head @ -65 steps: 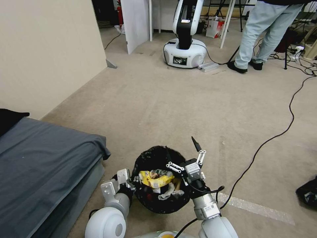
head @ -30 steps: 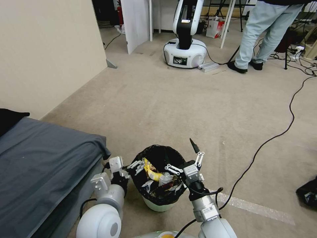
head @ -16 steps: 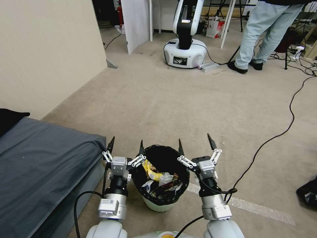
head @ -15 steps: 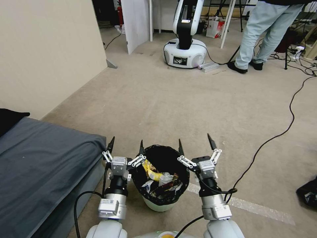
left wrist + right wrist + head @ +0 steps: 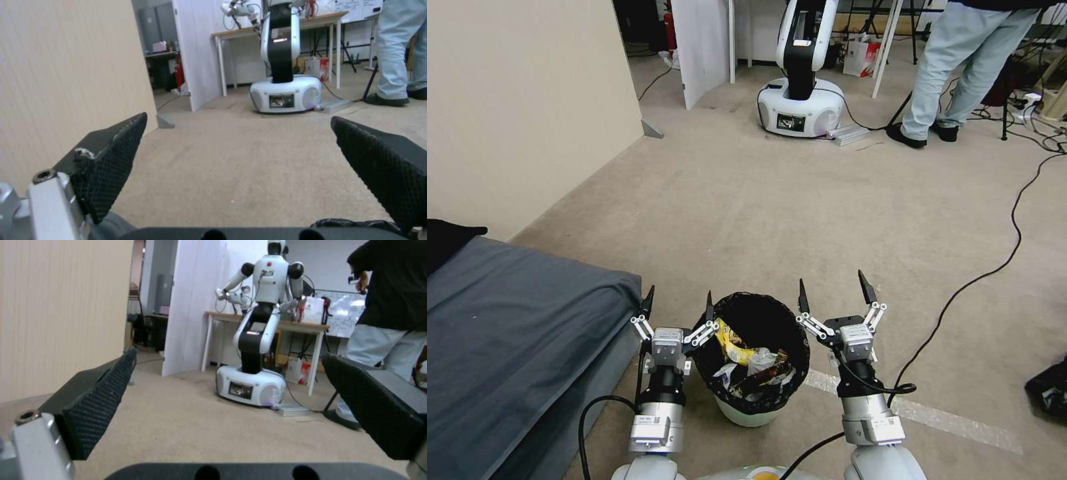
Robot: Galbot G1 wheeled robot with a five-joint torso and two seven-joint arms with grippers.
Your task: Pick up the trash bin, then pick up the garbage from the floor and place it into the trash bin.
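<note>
The trash bin [image 5: 740, 412], a small white bucket with a black liner, stands on the floor [image 5: 774, 200] right in front of me. Inside it lies garbage [image 5: 747, 363]: a yellow wrapper, white crumpled pieces and darker scraps. My left gripper [image 5: 677, 303] is open just left of the bin's rim, fingers pointing forward, holding nothing. My right gripper [image 5: 832, 291] is open just right of the rim, equally empty. In the left wrist view the left gripper [image 5: 238, 140] frames bare carpet, with a bit of the black liner [image 5: 351, 222] at the edge. The right gripper [image 5: 227, 373] also frames open carpet.
A grey mattress [image 5: 507, 333] lies at my left, a beige wall [image 5: 520, 100] behind it. Another white robot [image 5: 800, 73] stands at the back, a person's legs [image 5: 960, 67] beside it. A black cable [image 5: 994, 260] crosses the carpet on the right; a dark bag [image 5: 1050, 390] lies at the far right.
The bin went from tilted and held up between my arms to standing upright on the floor. The left gripper let go and opened wide, and both grippers drew apart to either side of its rim.
</note>
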